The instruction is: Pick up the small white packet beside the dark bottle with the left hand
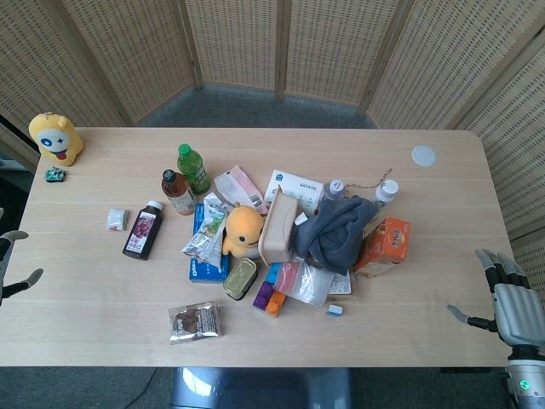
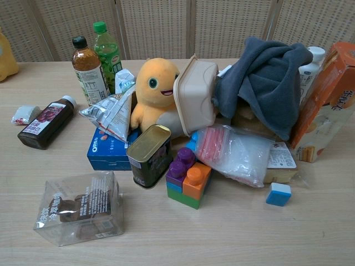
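Observation:
The small white packet (image 1: 116, 220) lies flat on the table just left of the dark bottle (image 1: 143, 229), which lies on its side with a white cap. In the chest view the packet (image 2: 25, 114) sits at the far left, touching or almost touching the bottle (image 2: 45, 122). My left hand (image 1: 12, 266) shows only at the left frame edge, reaching over the table's left edge, fingers apart and holding nothing, well left of and nearer than the packet. My right hand (image 1: 509, 300) is over the table's right end, fingers spread and empty. Neither hand shows in the chest view.
A crowded pile fills the table middle: green bottle (image 1: 193, 168), brown tea bottle (image 1: 178, 192), orange plush (image 1: 242, 230), Oreo box (image 2: 108, 152), tin can (image 2: 147, 155), grey cloth (image 1: 338, 228), orange box (image 1: 385, 244). A yellow plush (image 1: 55, 138) stands far left; a clear snack pack (image 1: 195, 321) lies near the front.

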Robot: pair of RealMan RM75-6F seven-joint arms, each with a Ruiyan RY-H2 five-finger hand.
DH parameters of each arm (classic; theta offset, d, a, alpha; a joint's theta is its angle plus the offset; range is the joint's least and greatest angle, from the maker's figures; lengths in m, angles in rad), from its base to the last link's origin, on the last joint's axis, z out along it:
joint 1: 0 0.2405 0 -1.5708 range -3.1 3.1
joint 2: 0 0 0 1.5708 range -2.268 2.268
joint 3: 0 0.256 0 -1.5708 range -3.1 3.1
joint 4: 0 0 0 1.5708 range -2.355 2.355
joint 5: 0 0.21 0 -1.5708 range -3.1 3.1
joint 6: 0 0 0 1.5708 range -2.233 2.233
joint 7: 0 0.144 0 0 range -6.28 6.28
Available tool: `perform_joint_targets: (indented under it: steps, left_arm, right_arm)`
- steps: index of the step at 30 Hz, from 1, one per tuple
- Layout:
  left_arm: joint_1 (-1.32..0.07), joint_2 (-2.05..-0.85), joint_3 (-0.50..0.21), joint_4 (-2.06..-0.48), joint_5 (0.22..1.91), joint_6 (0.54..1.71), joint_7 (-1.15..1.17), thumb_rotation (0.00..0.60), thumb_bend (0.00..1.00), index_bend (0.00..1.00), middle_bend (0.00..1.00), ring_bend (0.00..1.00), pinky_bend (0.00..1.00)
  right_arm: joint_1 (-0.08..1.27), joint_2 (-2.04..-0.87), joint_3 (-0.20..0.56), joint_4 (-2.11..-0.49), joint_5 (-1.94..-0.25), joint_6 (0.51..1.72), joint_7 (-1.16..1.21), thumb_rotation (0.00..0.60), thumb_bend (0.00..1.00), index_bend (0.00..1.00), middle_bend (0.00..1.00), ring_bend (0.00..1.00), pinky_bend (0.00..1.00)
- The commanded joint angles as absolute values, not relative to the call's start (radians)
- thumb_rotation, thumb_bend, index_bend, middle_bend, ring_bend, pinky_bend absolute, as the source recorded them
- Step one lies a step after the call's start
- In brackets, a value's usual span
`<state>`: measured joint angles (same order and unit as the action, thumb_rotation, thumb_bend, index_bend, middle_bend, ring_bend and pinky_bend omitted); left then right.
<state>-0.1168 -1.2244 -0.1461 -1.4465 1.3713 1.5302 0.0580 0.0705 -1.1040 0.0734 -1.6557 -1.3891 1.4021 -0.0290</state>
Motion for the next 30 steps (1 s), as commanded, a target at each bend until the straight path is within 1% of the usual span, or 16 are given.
perform_joint_targets:
  steps: [1, 4, 5, 8, 12, 13, 17, 21, 24, 30]
  left_arm:
    - [-0.117, -1.227, -0.148, -1.440, 1.367, 1.527, 0.059, 0.600, 0.02, 0.34, 0.00, 0.00, 0.00]
    - [-0.117, -1.228, -0.147, -1.437, 1.359, 1.518, 0.059, 0.600, 0.02, 0.33, 0.00, 0.00, 0.00]
    - [-0.117, -1.228, -0.147, -1.438, 1.357, 1.514, 0.058, 0.600, 0.02, 0.31, 0.00, 0.00, 0.00]
    - [-0.119, -1.225, -0.148, -1.440, 1.351, 1.505, 0.056, 0.600, 0.02, 0.22, 0.00, 0.00, 0.00]
    - [-0.130, -1.221, -0.155, -1.440, 1.320, 1.465, 0.067, 0.600, 0.01, 0.02, 0.00, 0.00, 0.00]
    - [-0.136, -1.221, -0.161, -1.438, 1.306, 1.451, 0.073, 0.600, 0.01, 0.00, 0.00, 0.00, 0.00]
    - [-0.184, -1.206, -0.195, -1.440, 1.208, 1.341, 0.136, 0.600, 0.00, 0.00, 0.00, 0.00, 0.00]
    - [-0.265, -1.182, -0.235, -1.461, 1.097, 1.208, 0.254, 0.600, 0.00, 0.00, 0.00, 0.00, 0.00]
    - [-0.323, -1.182, -0.252, -1.459, 1.030, 1.139, 0.339, 0.600, 0.00, 0.00, 0.00, 0.00, 0.00]
    - [-0.442, -1.214, -0.249, -1.412, 0.923, 1.023, 0.526, 0.600, 0.00, 0.00, 0.00, 0.00, 0.00]
  right_arm:
    - [0.070, -1.104, 0.073, -1.656, -1.389, 1.401, -0.028, 0.426, 0.00, 0.00, 0.00, 0.00, 0.00]
    - [0.071, -1.103, 0.072, -1.655, -1.389, 1.400, -0.027, 0.425, 0.00, 0.00, 0.00, 0.00, 0.00]
    - [0.071, -1.103, 0.072, -1.656, -1.390, 1.401, -0.027, 0.424, 0.00, 0.00, 0.00, 0.00, 0.00]
    - [0.070, -1.102, 0.073, -1.658, -1.391, 1.403, -0.025, 0.425, 0.00, 0.00, 0.00, 0.00, 0.00]
    - [0.069, -1.101, 0.077, -1.657, -1.382, 1.404, -0.023, 0.428, 0.00, 0.00, 0.00, 0.00, 0.00]
    - [0.069, -1.101, 0.077, -1.657, -1.380, 1.403, -0.023, 0.428, 0.00, 0.00, 0.00, 0.00, 0.00]
    - [0.070, -1.102, 0.077, -1.656, -1.380, 1.401, -0.025, 0.427, 0.00, 0.00, 0.00, 0.00, 0.00]
    - [0.070, -1.103, 0.078, -1.655, -1.377, 1.400, -0.026, 0.426, 0.00, 0.00, 0.00, 0.00, 0.00]
    - [0.070, -1.102, 0.080, -1.655, -1.374, 1.401, -0.023, 0.423, 0.00, 0.00, 0.00, 0.00, 0.00]
    - [0.070, -1.100, 0.082, -1.652, -1.371, 1.400, -0.017, 0.426, 0.00, 0.00, 0.00, 0.00, 0.00]
